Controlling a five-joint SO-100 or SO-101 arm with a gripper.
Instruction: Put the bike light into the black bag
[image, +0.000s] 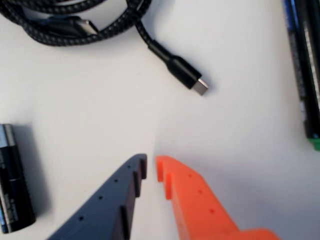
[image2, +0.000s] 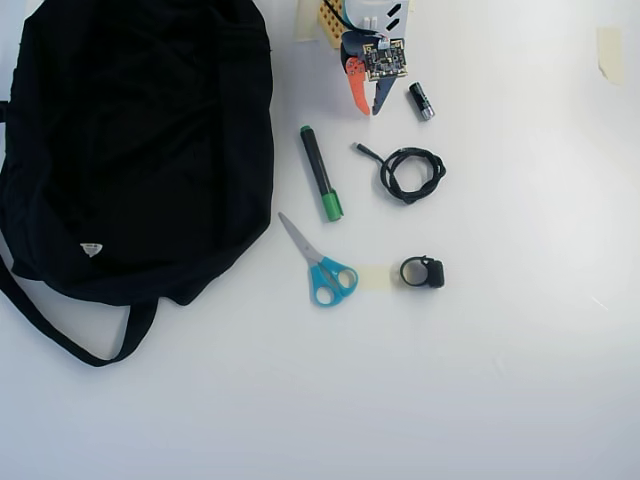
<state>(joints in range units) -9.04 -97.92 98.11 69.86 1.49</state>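
Observation:
In the overhead view the bike light (image2: 422, 272), a tiny black block with a ring strap, lies on the white table right of centre. The black bag (image2: 140, 140) fills the upper left, its strap trailing down and a white triangular tag near its lower edge. My gripper (image2: 366, 108) hangs at the top centre by the arm's base, far above the light and right of the bag. In the wrist view my gripper (image: 151, 167) has a dark blue finger and an orange finger nearly touching, with nothing between them. The bike light and bag are out of the wrist view.
A coiled black cable (image2: 410, 172) (image: 75, 22) lies just below the gripper, its plug (image: 187, 77) pointing toward it. A black-and-silver cylinder (image2: 421, 101) (image: 12, 177) sits beside the gripper. A green-capped marker (image2: 321, 172) (image: 305, 65) and blue-handled scissors (image2: 320, 265) lie between bag and light.

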